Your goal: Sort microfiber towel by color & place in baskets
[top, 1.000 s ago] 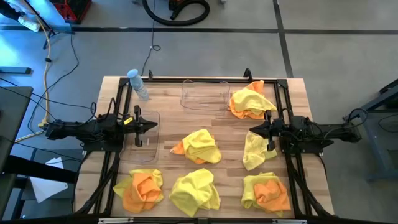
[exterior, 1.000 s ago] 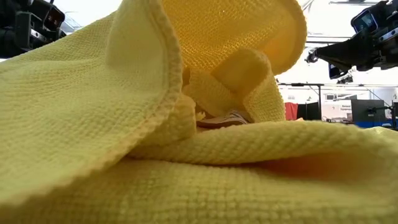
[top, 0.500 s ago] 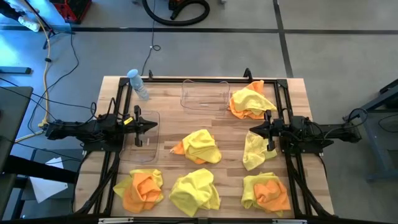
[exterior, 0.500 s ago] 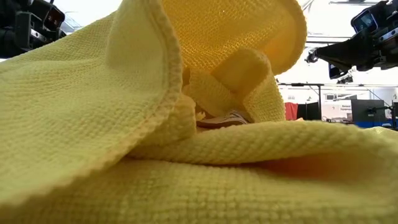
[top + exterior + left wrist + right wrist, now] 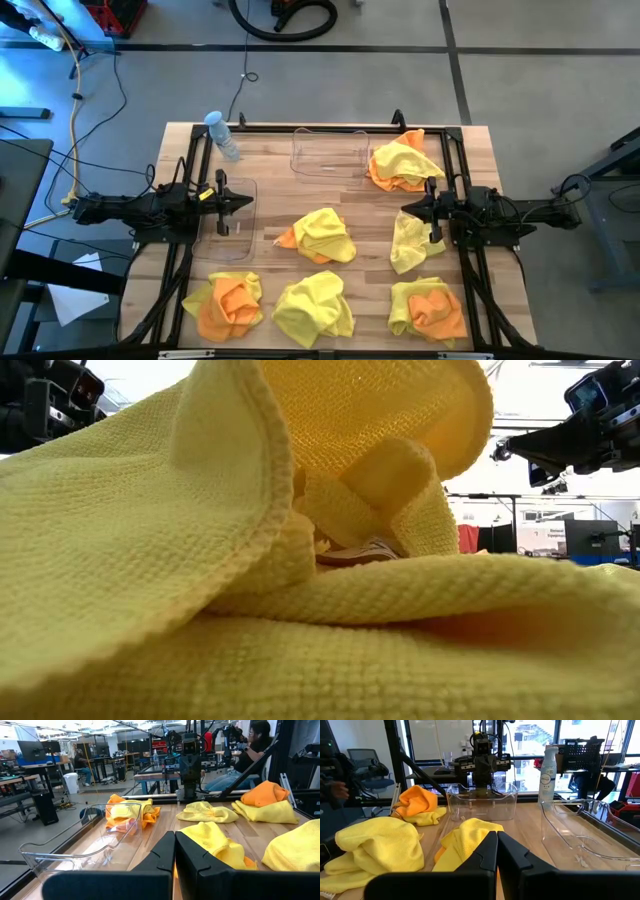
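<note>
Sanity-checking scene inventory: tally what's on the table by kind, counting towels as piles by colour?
Yellow-and-orange towel piles: 4
All-yellow towel piles: 2
Clear baskets: 2
Spray bottle: 1
Total: 9

Six towel heaps (image 5: 322,236) on table (image 5: 270,190); hands (image 5: 240,203) apparently idle.

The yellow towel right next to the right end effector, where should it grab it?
Pinch the raised fold at the top of the lone yellow towel, coming straight down. It lies crumpled and alone on the wood beside the right end effector, so its bunched ridge offers the likeliest hold.
</note>
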Motion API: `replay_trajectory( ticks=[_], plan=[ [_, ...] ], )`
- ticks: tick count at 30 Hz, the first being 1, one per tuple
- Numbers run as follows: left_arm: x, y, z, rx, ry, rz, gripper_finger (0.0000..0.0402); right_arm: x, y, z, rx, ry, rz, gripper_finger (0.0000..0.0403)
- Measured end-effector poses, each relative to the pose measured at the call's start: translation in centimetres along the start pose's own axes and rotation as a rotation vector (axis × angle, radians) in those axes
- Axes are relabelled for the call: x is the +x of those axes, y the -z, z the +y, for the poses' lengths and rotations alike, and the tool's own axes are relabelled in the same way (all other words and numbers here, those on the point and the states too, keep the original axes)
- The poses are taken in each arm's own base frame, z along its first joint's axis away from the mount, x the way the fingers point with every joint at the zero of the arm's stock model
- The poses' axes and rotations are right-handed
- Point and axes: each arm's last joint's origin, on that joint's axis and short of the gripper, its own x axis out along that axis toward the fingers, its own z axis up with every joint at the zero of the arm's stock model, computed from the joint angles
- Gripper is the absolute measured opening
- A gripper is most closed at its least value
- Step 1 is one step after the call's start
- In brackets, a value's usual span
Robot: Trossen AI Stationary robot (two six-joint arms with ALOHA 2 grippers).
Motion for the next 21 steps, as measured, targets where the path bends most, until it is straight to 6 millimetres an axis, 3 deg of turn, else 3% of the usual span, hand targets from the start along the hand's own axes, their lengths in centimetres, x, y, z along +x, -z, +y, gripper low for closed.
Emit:
replay_trajectory(
  ticks=[15, 21],
  plan=[
    [0.0, -0.01, 0.0, -0.001, 0.001, -0.001, 0.0, 0.0, -0.01, -0.01, 0.0, 0.002, 0.0, 0.0],
    [0.02, 0.02, 0.01, -0.129, -0.005, 0.003, 0.0023, 0.0, 0.0, -0.01, 0.0, 0.003, 0.0, 0.0]
  ],
)
